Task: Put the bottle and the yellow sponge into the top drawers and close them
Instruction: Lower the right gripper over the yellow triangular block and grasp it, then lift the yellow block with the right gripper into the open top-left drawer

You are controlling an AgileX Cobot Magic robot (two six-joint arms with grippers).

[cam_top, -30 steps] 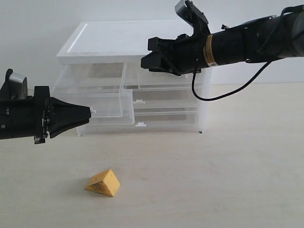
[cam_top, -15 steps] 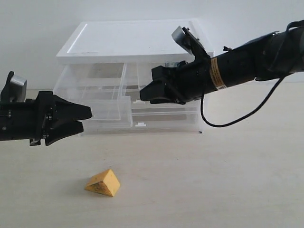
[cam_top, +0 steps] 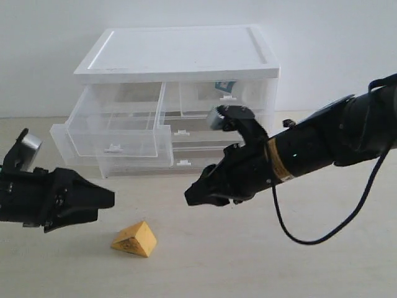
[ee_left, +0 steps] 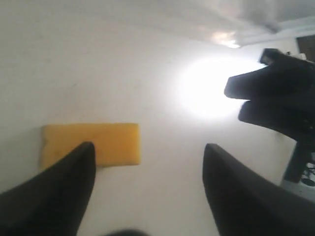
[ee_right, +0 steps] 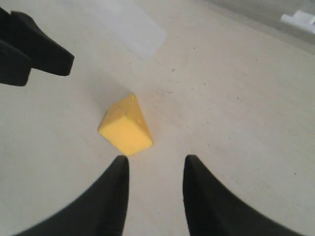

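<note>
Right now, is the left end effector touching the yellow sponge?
Apart. The exterior view shows the left end effector hovering above and beside the yellow sponge, with a clear gap between them.

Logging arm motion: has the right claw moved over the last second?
Yes. In the exterior view the right claw has dropped from level with the top drawers of the drawer cabinet to below its base, nearer the yellow sponge.

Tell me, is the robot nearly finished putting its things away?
About halfway. Done: the top right drawer is shut, with something teal-marked inside, probably the bottle. In hand: nothing; the left gripper and right gripper hover open by the yellow sponge on the table. Left: lift the sponge, drop it into the open top left drawer, shut that drawer.
</note>
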